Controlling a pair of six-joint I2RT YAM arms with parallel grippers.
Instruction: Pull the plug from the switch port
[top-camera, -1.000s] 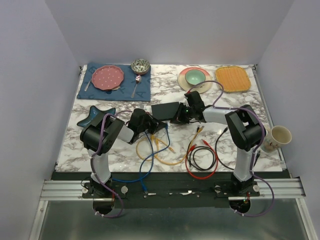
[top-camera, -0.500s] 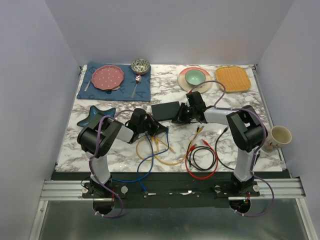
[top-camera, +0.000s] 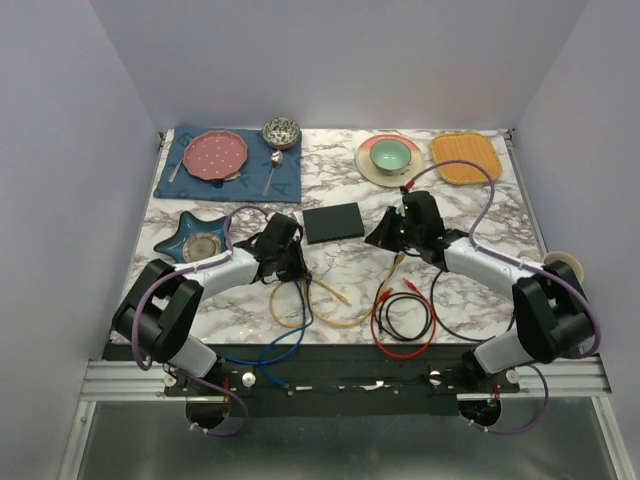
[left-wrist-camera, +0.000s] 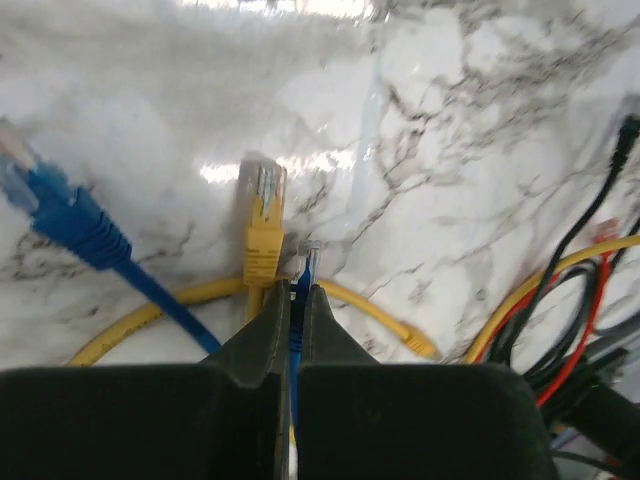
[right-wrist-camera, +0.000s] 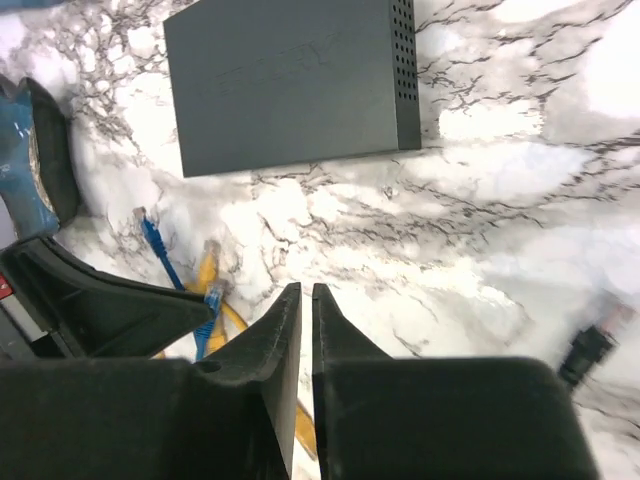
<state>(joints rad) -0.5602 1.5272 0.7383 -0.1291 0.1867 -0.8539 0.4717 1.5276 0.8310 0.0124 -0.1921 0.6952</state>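
The switch (top-camera: 334, 222) is a flat matte-black box lying on the marble; it fills the top of the right wrist view (right-wrist-camera: 290, 80), where its ports are hidden. No cable runs into it. My left gripper (top-camera: 296, 268) is to its near left, shut on a blue plug (left-wrist-camera: 306, 262) whose clear tip sticks out past the jaws (left-wrist-camera: 298, 292). My right gripper (top-camera: 380, 238) is just right of the switch, apart from it, shut and empty (right-wrist-camera: 306, 292). The held blue plug also shows in the right wrist view (right-wrist-camera: 211, 300).
A second blue plug (left-wrist-camera: 55, 195) and a yellow plug (left-wrist-camera: 263, 225) lie loose by my left gripper. Yellow, red and black cable loops (top-camera: 400, 320) lie near the front edge. A dark blue star dish (top-camera: 203, 240) sits at the left. Plates and bowls stand at the back.
My left gripper has drawn back from the switch toward the front with the blue plug. My right gripper has let go of the switch and moved right. The switch now lies flat and alone.
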